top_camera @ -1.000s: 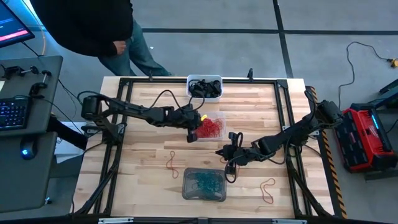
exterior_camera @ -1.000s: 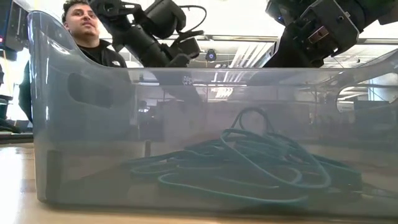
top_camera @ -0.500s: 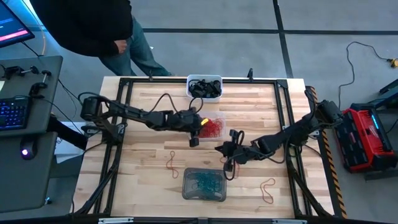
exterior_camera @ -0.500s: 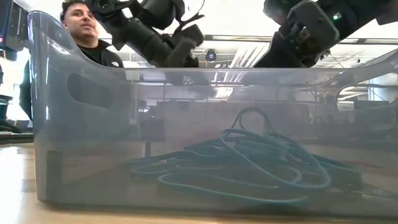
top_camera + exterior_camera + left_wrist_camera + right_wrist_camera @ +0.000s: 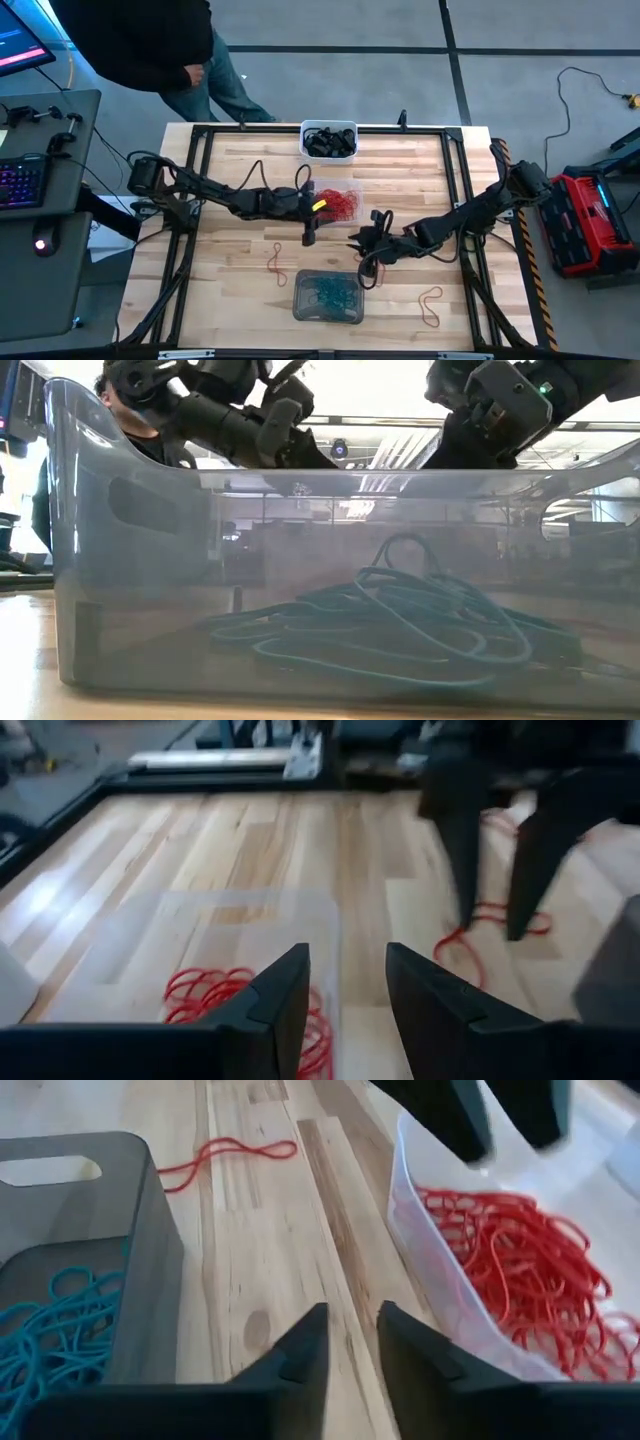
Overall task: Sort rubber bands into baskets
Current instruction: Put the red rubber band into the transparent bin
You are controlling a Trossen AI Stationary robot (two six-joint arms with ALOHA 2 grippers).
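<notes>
Near the frame's centre in the high view, both claws hover empty over the wooden tabletop [image 5: 230, 260].
Left claw [image 5: 309, 236] stands parted beside the clear plastic basket [image 5: 352, 190] of red rubber bands [image 5: 340, 205]; right claw [image 5: 357, 243], narrowly parted, hangs over bare table beside the translucent grey basket [image 5: 328, 298] of teal bands [image 5: 400, 615].

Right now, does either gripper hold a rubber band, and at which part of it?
No, nothing is held. The left gripper and the right gripper both stand open, with bare wooden table between their fingers.
</notes>
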